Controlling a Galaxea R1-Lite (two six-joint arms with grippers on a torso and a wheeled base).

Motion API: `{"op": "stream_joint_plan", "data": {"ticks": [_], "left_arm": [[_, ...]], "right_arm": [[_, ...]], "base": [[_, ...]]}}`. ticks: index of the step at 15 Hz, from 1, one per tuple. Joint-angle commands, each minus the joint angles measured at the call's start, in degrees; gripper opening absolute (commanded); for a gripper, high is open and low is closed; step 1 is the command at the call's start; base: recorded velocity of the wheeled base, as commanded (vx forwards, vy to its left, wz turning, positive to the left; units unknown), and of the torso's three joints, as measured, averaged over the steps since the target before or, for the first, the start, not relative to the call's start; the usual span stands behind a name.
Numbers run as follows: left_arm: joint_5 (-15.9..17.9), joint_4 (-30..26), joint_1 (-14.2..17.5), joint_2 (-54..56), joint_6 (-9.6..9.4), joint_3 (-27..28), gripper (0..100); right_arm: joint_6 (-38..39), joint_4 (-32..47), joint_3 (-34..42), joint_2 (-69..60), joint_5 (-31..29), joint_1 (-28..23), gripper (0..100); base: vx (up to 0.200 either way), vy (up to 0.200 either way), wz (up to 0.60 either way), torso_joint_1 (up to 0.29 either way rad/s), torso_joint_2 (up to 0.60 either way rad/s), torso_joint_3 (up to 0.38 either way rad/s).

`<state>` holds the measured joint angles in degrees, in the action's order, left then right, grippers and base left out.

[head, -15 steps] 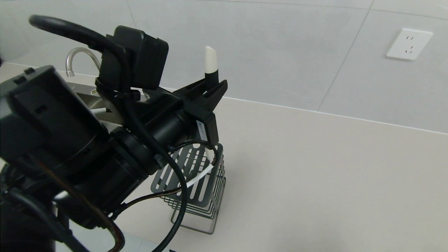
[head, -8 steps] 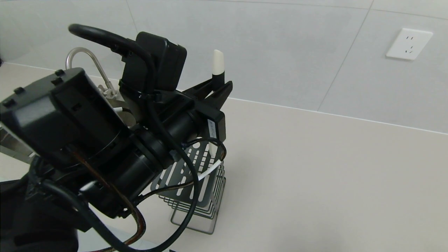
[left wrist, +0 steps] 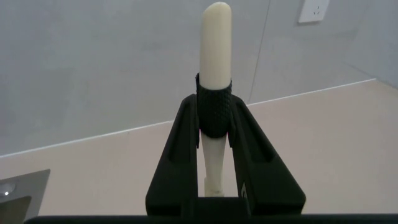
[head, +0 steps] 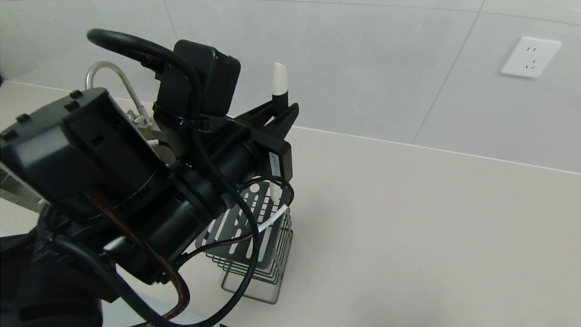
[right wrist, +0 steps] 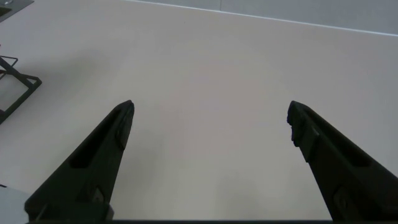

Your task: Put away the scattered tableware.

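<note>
Utensil (left wrist: 215,43) pinched upright in left pincer (left wrist: 214,107); rack (head: 264,254) below it: lower straight, then release. Right pincer (right wrist: 209,109) spread.

The head camera looks forward and down over the left arm (head: 113,181), which looms close from 9 o'clock, with the countertop (head: 408,227) running to the tiled wall (head: 363,68) at 12. The left wrist camera sits just behind the left gripper (left wrist: 214,115), sighting level along the upright utensil (left wrist: 215,50) to that wall. It shares the utensil and the socket (head: 530,57), at 2 o'clock, with the head view. The right wrist camera tilts down close over the countertop between the right gripper (right wrist: 210,112) fingers. It shares the wire rack (head: 258,236), at its 9 o'clock, with the head view.
</note>
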<state>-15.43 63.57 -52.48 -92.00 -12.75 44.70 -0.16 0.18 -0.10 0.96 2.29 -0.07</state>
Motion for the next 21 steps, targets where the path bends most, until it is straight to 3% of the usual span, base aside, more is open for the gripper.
{"op": "stream_joint_plan", "data": {"ticks": [1, 4, 5, 9, 13, 21], "left_arm": [[0.0, 0.0, -0.2, 0.0, 0.01, -0.1, 0], [-0.7, 0.1, -0.2, 0.1, -0.08, -0.5, 0], [-3.0, 0.1, -0.7, 0.3, -0.08, -1.0, 0], [-6.3, 0.1, -4.5, 1.3, -0.17, -1.3, 0], [-8.6, 0.8, -4.4, 1.1, -1.84, -1.3, 0], [-9.7, 1.5, -4.2, -0.8, -1.84, -1.0, 0]], "right_arm": [[0.0, 0.0, 0.0, 0.1, 0.0, 0.0, 100], [0.1, 0.0, 0.0, 0.1, -0.6, 0.0, 100], [0.1, 0.0, 0.0, 0.1, -0.6, 0.0, 100], [0.1, 0.0, 0.0, 0.1, -0.6, 0.0, 100], [0.1, 0.0, 0.0, 0.1, -0.6, 0.0, 100], [0.1, 0.0, 0.0, 0.1, -0.7, 0.0, 100]], "base": [[0.0, 0.0, 0.0, 0.0, 0.0, 0.0], [0.0, 0.0, 0.0, 0.0, 0.0, 0.0], [0.0, 0.0, 0.0, 0.0, 0.0, 0.0], [0.0, 0.0, 0.0, 0.0, 0.0, 0.0], [0.0, 0.0, 0.0, 0.0, 0.0, 0.0], [0.0, 0.0, 0.0, 0.0, 0.0, 0.0]]}}
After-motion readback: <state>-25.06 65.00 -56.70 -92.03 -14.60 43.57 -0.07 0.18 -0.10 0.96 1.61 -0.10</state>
